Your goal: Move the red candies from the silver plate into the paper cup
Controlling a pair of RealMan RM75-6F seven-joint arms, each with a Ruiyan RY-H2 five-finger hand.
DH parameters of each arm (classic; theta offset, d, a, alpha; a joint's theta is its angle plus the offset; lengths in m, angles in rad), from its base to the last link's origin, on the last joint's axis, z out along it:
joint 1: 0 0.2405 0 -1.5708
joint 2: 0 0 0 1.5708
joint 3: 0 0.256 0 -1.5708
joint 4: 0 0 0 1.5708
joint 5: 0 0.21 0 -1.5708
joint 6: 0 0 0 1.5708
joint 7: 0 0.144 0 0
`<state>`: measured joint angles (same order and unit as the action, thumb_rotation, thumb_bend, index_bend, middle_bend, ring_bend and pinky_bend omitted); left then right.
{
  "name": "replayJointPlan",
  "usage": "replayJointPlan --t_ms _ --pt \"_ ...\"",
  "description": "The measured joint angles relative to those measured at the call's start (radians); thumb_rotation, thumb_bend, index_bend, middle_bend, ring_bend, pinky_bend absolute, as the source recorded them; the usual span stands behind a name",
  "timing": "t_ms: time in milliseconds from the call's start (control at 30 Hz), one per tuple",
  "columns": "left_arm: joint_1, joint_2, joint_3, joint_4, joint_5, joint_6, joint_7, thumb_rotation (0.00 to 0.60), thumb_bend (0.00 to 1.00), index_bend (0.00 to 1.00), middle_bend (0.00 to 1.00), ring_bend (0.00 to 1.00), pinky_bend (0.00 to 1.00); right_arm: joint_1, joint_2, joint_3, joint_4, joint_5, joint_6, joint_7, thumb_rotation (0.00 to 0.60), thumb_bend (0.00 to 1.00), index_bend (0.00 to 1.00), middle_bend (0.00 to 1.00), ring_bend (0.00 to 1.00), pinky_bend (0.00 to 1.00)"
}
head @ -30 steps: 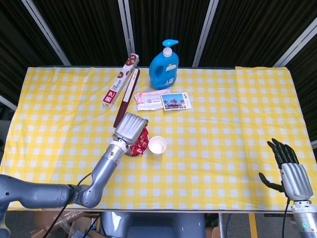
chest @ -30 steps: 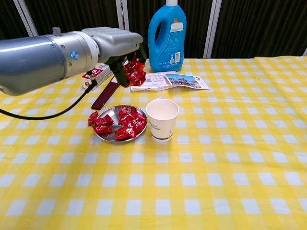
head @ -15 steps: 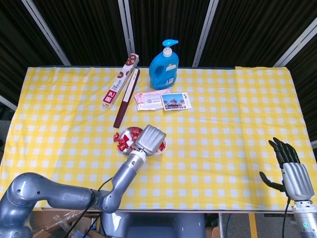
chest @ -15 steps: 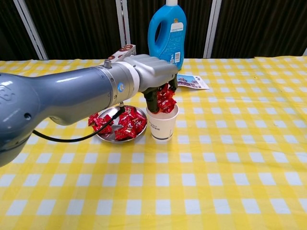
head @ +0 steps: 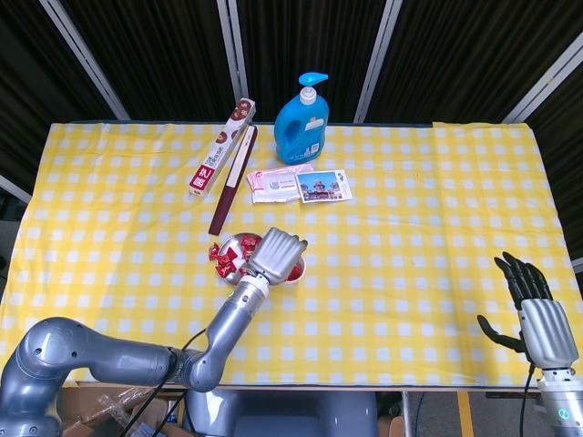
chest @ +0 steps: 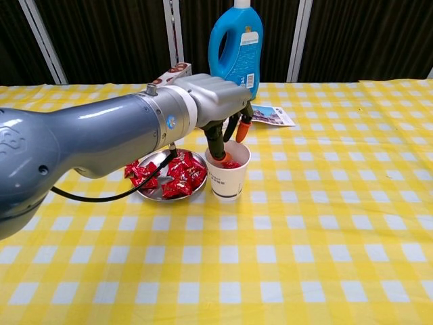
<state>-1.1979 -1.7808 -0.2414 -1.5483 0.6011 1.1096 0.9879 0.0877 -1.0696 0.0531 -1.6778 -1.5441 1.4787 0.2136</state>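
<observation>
My left hand (chest: 215, 108) hangs right over the white paper cup (chest: 228, 177), its fingers spread apart and holding nothing. Red candy (chest: 231, 164) shows inside the cup's mouth, just under the fingertips. Left of the cup sits the silver plate (chest: 147, 192) with several red candies (chest: 177, 175) piled on it. In the head view the left hand (head: 276, 254) covers most of the cup, and the plate's candies (head: 228, 257) show to its left. My right hand (head: 536, 314) is open at the table's near right corner, far from the cup.
A blue pump bottle (head: 301, 122) stands at the back, with a long foil box (head: 221, 147), a dark strip (head: 231, 183) and two flat packets (head: 299, 185) in front of it. Yellow checked cloth (head: 419, 218) covers the table.
The left hand carried a bunch of red candies from above the plate to the cup, then spread its fingers; the candies dropped into the cup. The right hand stayed still.
</observation>
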Motion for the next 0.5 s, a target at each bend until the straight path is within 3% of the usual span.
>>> replayJointPlan --t_ms 300,500 --pt "0.017 0.022 -0.012 -0.035 0.030 0.026 -0.038 0.600 0.30 0.36 0.37 0.89 0.94 -0.001 0.000 0.001 0.001 0.000 0.003 0.002 0.600 0.36 0.00 0.00 0.00 0.00" --pt "0.055 0.085 -0.009 -0.087 0.039 0.071 -0.053 0.600 0.15 0.28 0.28 0.88 0.93 -0.002 0.001 0.001 0.002 0.002 0.002 0.007 0.600 0.36 0.00 0.00 0.00 0.00"
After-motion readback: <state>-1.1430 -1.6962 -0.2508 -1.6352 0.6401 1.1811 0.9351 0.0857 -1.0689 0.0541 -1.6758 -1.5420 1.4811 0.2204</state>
